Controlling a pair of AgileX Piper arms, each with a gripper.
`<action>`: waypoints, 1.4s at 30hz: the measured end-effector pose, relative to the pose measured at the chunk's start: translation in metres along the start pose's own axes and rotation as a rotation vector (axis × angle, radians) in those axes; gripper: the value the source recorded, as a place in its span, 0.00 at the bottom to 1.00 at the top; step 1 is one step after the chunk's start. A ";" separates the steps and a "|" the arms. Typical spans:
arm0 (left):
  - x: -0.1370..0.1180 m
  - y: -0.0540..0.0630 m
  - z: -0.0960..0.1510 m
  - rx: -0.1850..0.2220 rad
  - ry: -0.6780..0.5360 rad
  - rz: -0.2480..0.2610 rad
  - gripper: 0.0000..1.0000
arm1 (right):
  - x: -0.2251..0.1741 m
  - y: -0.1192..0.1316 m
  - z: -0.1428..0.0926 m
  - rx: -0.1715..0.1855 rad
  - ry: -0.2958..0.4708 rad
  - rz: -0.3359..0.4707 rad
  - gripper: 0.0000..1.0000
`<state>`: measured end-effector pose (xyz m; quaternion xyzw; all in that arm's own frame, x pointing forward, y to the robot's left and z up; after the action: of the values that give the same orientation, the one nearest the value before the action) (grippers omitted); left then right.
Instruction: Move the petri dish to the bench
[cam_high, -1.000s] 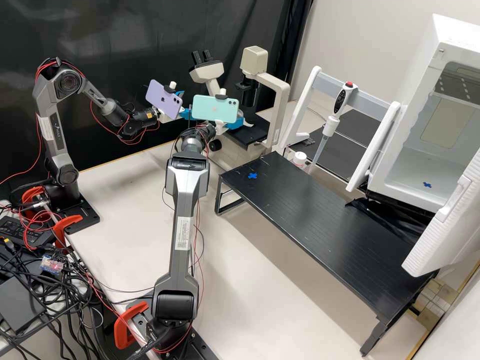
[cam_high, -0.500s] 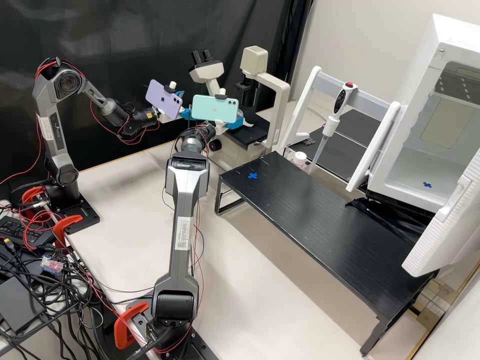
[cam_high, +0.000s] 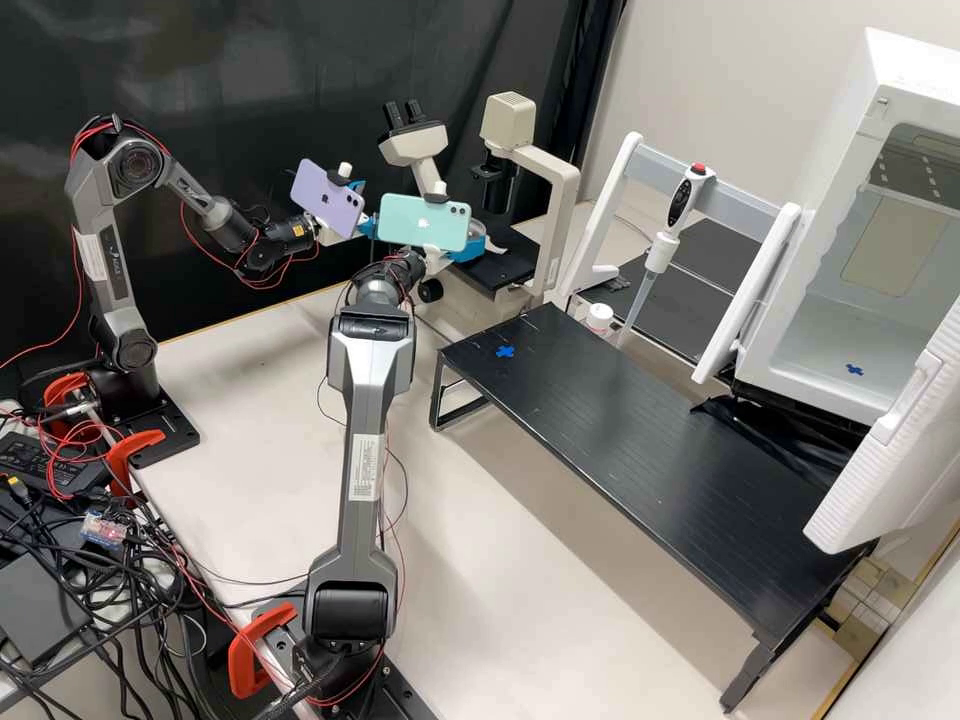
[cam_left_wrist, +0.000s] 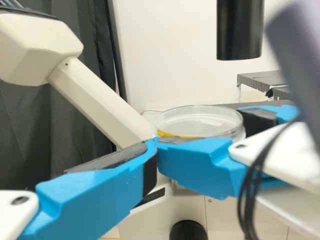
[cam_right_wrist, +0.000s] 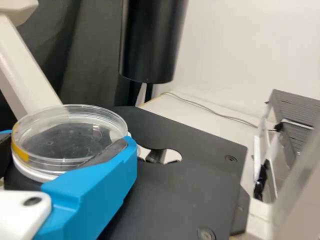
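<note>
In the high view my left gripper (cam_high: 366, 207) stands open left of the microscope, behind the purple phone. My right gripper (cam_high: 466, 251) is at the stage, partly hidden by the mint phone. One blue finger of my left gripper (cam_left_wrist: 100, 192) shows large in the left wrist view. Behind it the clear round petri dish (cam_left_wrist: 200, 120), with a yellow patch on its rim, sits between my right gripper's fingers. In the right wrist view my right gripper (cam_right_wrist: 67, 137) is shut on the petri dish (cam_right_wrist: 62, 142), by the black stage. Whether dish and stage touch, I cannot tell.
The microscope (cam_high: 562, 200) rises around the stage, its black tube (cam_right_wrist: 150, 42) above. A low black bench (cam_high: 640, 440) with a blue cross mark stands to the right. Beyond are a pipette (cam_high: 660, 250) on a rack and an open white incubator (cam_high: 850, 300).
In the high view the mint phone and right gripper have shifted slightly left and toward the camera and tilted a little. The left arm has not moved.
</note>
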<state>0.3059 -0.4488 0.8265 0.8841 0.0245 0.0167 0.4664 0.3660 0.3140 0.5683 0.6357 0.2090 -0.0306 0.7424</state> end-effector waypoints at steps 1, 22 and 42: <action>0.000 0.000 0.000 0.000 0.000 0.000 1.00 | -0.003 0.000 -0.001 0.001 0.000 0.003 0.00; 0.000 0.002 0.001 0.003 -0.008 0.027 1.00 | -0.049 -0.003 -0.008 0.003 0.036 0.037 0.00; 0.000 0.002 0.003 0.025 -0.036 0.023 1.00 | -0.125 0.016 0.017 -0.030 0.139 0.070 0.00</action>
<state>0.3061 -0.4526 0.8264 0.8901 0.0063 0.0060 0.4556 0.2615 0.2728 0.6287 0.6322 0.2383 0.0427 0.7360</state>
